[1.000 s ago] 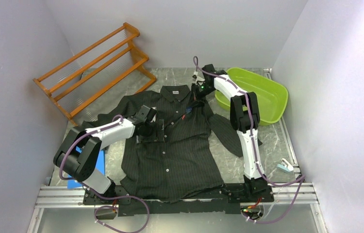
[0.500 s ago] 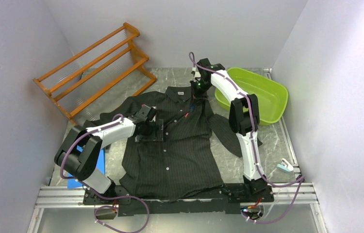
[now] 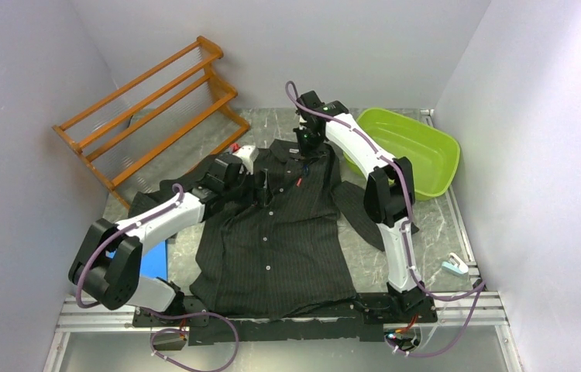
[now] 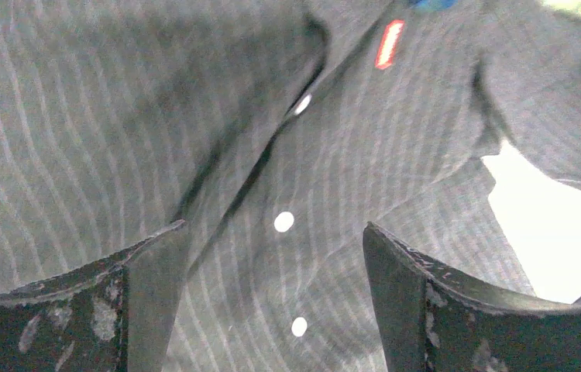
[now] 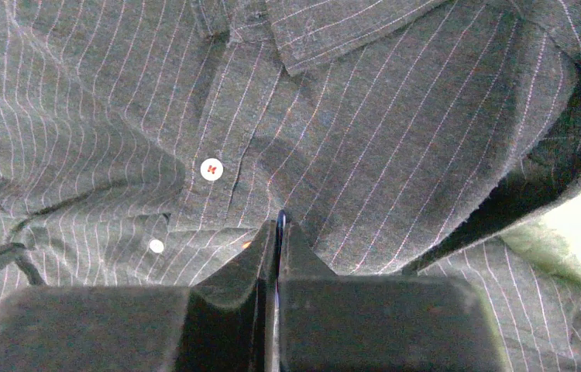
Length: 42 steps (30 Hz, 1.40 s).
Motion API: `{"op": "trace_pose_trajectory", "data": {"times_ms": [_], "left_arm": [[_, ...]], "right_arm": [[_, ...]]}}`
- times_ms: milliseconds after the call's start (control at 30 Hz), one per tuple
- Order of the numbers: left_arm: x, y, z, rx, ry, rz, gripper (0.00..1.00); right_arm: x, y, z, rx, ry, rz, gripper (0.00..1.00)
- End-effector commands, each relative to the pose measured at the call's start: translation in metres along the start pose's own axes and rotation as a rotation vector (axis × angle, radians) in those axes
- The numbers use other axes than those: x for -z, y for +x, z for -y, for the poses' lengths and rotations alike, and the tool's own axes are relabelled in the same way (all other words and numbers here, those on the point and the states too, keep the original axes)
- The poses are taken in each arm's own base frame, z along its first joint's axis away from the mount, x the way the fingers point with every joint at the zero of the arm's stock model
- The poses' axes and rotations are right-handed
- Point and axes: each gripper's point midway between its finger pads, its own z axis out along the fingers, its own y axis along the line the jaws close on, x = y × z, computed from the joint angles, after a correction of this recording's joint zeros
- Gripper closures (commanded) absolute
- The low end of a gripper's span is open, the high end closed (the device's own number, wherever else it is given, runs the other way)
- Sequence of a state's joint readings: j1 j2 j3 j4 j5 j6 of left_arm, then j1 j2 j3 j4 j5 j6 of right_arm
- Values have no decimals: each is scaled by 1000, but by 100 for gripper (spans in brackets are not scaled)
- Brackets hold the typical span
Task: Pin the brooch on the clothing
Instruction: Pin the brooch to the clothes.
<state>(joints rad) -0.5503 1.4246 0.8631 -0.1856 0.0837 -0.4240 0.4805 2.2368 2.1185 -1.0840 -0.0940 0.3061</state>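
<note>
The black pinstriped shirt (image 3: 280,248) lies spread flat mid-table, its collar (image 5: 326,31) at the far end. The left gripper (image 4: 272,232) hangs released, jaws wide, over the button placket. The right gripper (image 5: 278,225) is clenched tight just near of the collar.

Robot lab cell: plain walls (image 3: 365,46), aluminium rails (image 3: 94,314).

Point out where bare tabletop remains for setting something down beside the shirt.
Bare table lies right of the shirt, between the green basin and the small white object. A narrow strip runs behind the collar, between wooden rack and basin. Crowded: the shirt's upper chest, where the left arm and right arm reach.
</note>
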Motion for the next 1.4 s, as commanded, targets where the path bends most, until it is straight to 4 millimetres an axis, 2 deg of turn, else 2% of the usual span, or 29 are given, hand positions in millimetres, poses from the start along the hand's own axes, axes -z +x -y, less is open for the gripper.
{"op": "trace_pose_trajectory", "data": {"times_ms": [0,100,233,300,333,533,733,933,1100,1367], "left_arm": [[7,-56,50,-167,275,275,15],[7,-67,65,-231,363,362,19],[0,-79,73,-284,404,435,27],[-3,-86,78,-326,429,473,38],[-6,-86,80,-341,440,480,41],[-18,-91,94,-444,456,529,39],[-29,-89,111,-556,411,552,39],[-42,-97,116,-545,365,593,45],[-59,-99,121,-606,307,601,45],[-66,-107,123,-612,250,615,48]], "right_arm": [[38,-24,4,-69,76,161,100],[46,-27,2,-120,70,192,100],[56,-28,0,-192,57,231,100],[58,-26,-2,-245,43,238,100],[59,-24,-4,-267,31,239,100],[61,-14,-11,-358,-6,224,100],[64,-16,-11,-364,-9,230,100],[63,-14,-11,-358,-9,224,100],[62,-13,-11,-356,-12,222,100],[62,-13,-9,-356,-6,228,100]]}}
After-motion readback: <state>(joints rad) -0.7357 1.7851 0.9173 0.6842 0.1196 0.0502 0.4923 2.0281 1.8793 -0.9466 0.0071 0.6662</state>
